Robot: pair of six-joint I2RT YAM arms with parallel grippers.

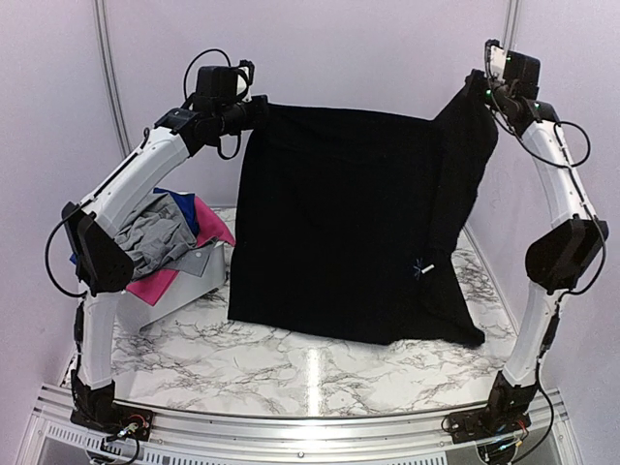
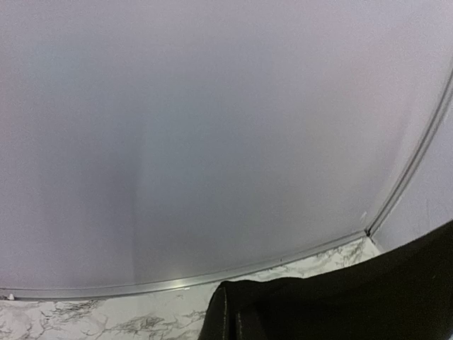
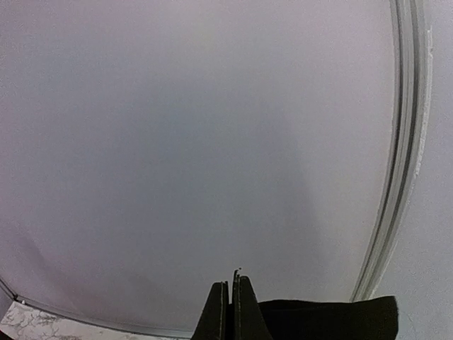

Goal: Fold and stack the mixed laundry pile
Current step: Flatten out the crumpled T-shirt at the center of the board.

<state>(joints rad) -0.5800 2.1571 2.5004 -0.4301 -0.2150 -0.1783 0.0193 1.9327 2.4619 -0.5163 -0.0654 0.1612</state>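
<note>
A large black garment (image 1: 339,223) hangs spread like a curtain between my two raised arms, its lower edge resting on the marble table (image 1: 291,358). My left gripper (image 1: 260,109) is shut on its upper left corner. My right gripper (image 1: 481,87) is shut on the upper right corner, where the cloth bunches and drapes down. In the left wrist view the black cloth (image 2: 354,297) covers the shut fingers (image 2: 230,319). In the right wrist view my closed gripper (image 3: 231,312) pinches a thin edge of the cloth (image 3: 325,319). The rest of the laundry pile, grey shirt (image 1: 155,237), blue piece (image 1: 184,205) and pink piece (image 1: 155,281), lies at the left.
A white basket (image 1: 199,266) stands upright at the left under the pile, beside the left arm's elbow. Pale booth walls close in the back and both sides. Bare marble shows in front of the hanging garment.
</note>
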